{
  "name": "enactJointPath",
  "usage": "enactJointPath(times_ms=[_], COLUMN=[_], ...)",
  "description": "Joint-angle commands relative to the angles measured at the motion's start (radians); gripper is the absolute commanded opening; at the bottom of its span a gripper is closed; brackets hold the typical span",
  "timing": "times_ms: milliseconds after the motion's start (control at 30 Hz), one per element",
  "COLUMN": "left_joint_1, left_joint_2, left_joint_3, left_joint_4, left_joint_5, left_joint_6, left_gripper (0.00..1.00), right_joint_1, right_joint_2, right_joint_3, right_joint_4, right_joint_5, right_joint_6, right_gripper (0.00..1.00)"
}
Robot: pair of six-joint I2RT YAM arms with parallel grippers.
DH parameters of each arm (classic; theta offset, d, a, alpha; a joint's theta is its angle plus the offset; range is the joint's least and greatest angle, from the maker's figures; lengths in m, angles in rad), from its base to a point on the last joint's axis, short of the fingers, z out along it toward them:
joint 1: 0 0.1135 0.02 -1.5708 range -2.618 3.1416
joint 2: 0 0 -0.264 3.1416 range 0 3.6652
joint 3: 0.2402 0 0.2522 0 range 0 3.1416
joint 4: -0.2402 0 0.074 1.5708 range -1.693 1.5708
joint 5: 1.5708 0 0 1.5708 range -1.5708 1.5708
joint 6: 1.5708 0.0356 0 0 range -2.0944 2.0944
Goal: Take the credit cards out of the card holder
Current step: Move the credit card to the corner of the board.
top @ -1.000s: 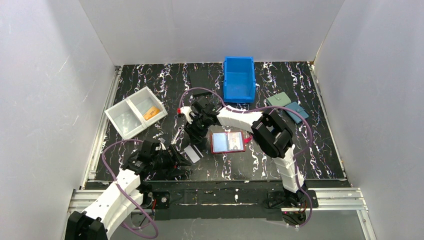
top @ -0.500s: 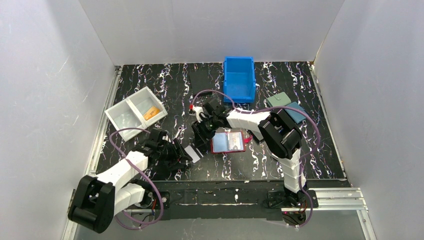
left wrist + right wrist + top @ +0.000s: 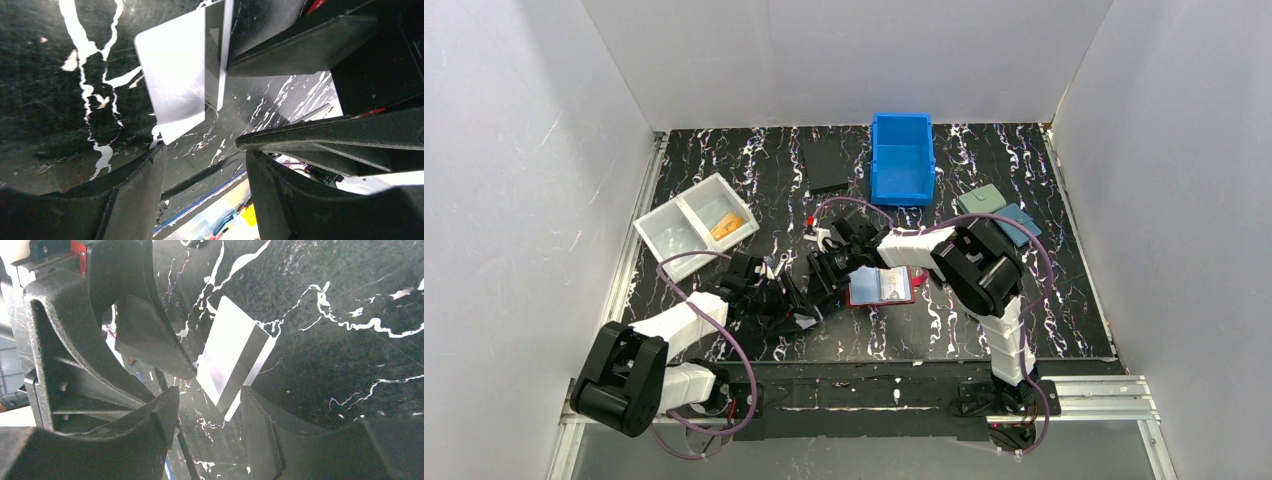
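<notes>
The whitish card (image 3: 175, 85) lies on the table (image 3: 904, 330) just left of the open red holder (image 3: 880, 285), crowded from both sides by the claws. The left gripper (image 3: 202, 150) and right gripper (image 3: 209, 392) are both spread and hold nothing. Each wrist view shows the other claw's finger against a card edge, which the top view hides. The orange card (image 3: 727, 226) sits in the tray (image 3: 674, 245), far left. Bare table lies to the near side.

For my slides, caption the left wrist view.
Whitish card on the black marbled table, left gripper and right gripper both open beside it.
</notes>
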Motion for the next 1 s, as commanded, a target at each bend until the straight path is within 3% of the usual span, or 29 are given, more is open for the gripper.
enactJointPath(times_ms=[0, 433, 733, 967], left_joint_1=[0.000, 0.000, 0.000, 0.000], left_joint_2=[0.027, -0.107, 0.012, 0.015], left_joint_3=[-0.037, 0.073, -0.045, -0.085], left_joint_4=[0.088, -0.216, 0.043, 0.140], left_joint_5=[-0.106, -0.299, -0.327, -0.358], left_joint_6=[0.028, 0.147, -0.186, -0.233], left_gripper=[0.59, 0.61, 0.61, 0.60], right_joint_1=[0.037, 0.010, 0.015, 0.032], right_joint_2=[0.077, 0.071, 0.083, 0.110], right_joint_3=[-0.045, -0.007, -0.045, -0.058], right_joint_4=[-0.031, -0.105, -0.030, 0.035], right_joint_5=[0.004, 0.102, 0.075, 0.032], right_joint_6=[0.049, -0.034, 0.051, 0.139], right_gripper=[0.59, 0.59, 0.60, 0.60])
